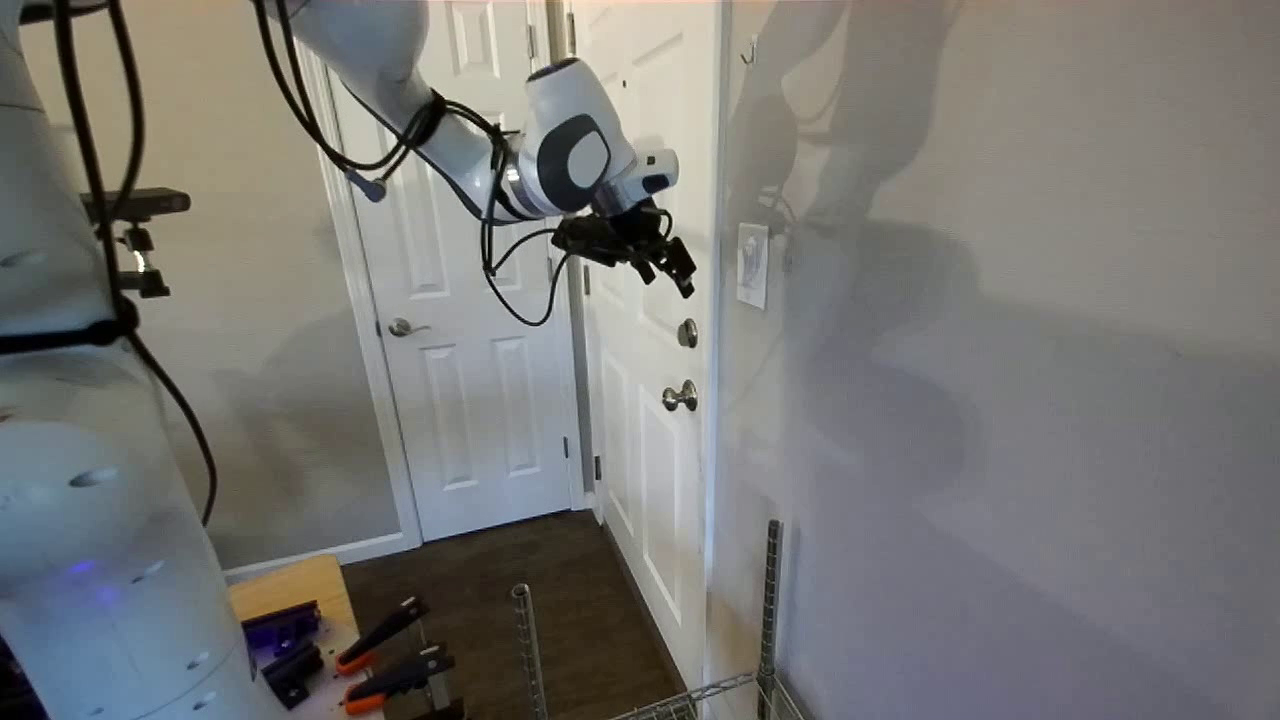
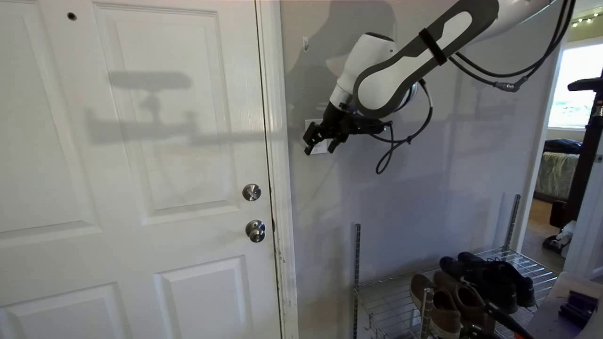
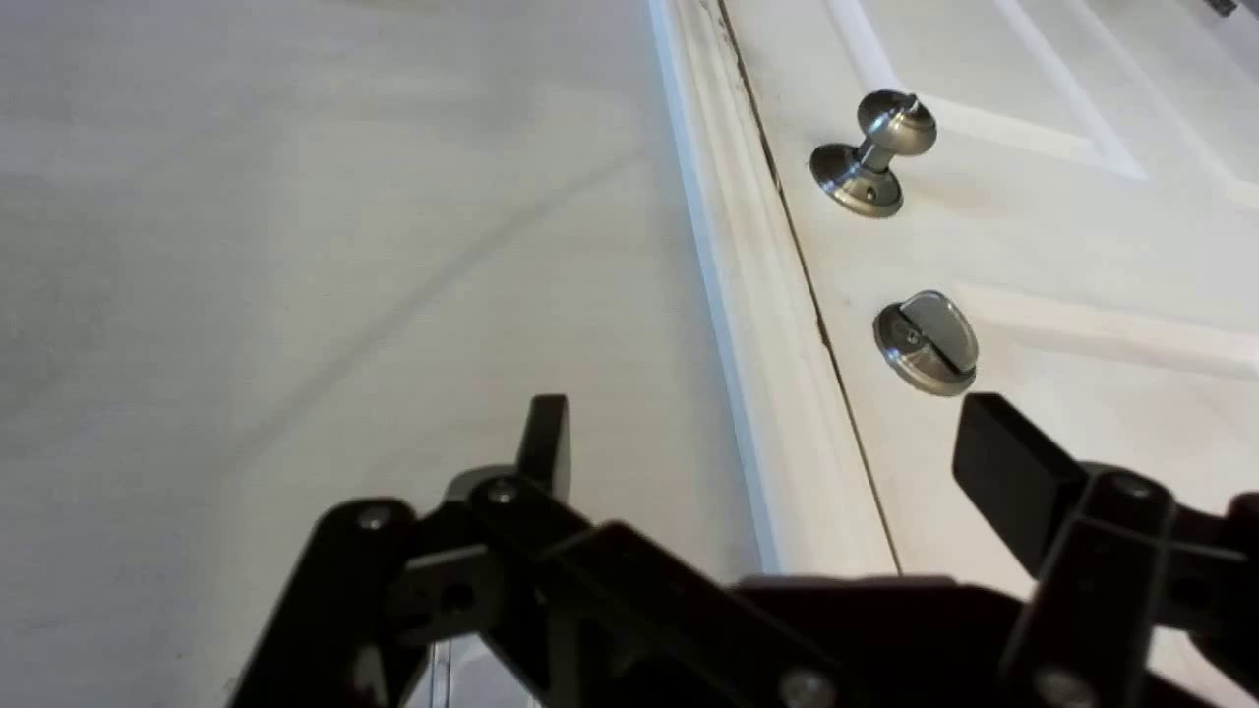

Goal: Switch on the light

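Here, switch plate (image 1: 753, 266) and door (image 2: 127, 169) share a wall (image 1: 1040, 380).

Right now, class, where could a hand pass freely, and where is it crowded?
The wall is bare from the switch plate down toward a shelf post, beside the door frame. Crowded: the plate, partly covered by the gripper in an exterior view, and the wire shelf, where brown shoes stand beside black shoes.

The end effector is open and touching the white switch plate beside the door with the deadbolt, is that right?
Not touching: in an exterior view a clear gap shows between the end effector and the white switch plate. The rest holds: the end effector is open, and the plate is beside the door with the deadbolt.
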### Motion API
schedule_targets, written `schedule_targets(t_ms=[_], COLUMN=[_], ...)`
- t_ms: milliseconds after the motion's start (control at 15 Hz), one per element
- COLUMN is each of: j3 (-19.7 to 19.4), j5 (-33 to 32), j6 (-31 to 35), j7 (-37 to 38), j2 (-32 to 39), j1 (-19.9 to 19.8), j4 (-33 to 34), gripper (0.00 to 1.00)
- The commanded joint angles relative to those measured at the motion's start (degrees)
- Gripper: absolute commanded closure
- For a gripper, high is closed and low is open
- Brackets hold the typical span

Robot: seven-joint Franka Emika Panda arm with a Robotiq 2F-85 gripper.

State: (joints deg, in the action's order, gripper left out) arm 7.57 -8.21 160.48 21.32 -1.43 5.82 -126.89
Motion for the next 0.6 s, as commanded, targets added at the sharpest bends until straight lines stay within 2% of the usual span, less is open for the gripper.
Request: schedule_targets(t_ms=[0, 533], j3=[-0.59, -2.78], j5=[-5.21, -12.47], j6=[2.86, 1.49], j7=[5.08, 10.51], j2=[2.22, 8.41], j1=[-0.79, 0.08], j4=[2.73, 12.04], gripper=[0.0, 0.0])
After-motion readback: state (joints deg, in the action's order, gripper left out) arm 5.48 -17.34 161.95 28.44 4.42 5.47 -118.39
